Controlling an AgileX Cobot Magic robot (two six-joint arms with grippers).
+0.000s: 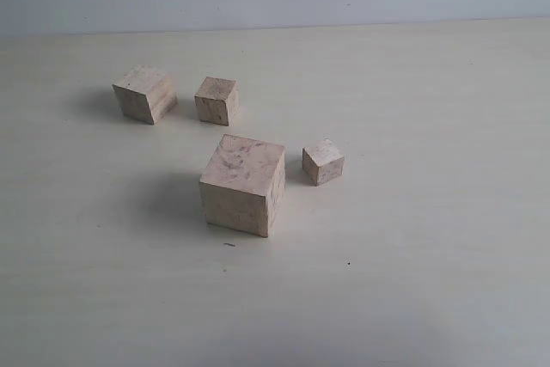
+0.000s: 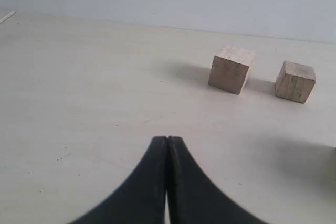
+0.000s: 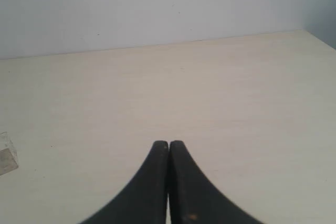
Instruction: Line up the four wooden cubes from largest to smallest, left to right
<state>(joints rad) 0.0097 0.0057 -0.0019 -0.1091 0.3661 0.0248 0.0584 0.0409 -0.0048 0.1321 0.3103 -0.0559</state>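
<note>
My left jaws and right jaws are clenched empty above the counter (image 1: 447, 126). The largest cube (image 1: 243, 183) sits beside the smallest cube (image 1: 322, 162), with the second-largest cube (image 1: 144, 94) and third cube (image 1: 216, 100) paired behind; the corner (image 3: 7, 153) edging my right wrist view may be the smallest.

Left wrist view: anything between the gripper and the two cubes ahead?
No: left wrist view shows only bare table from left gripper to bigger cube and smaller cube.
</note>
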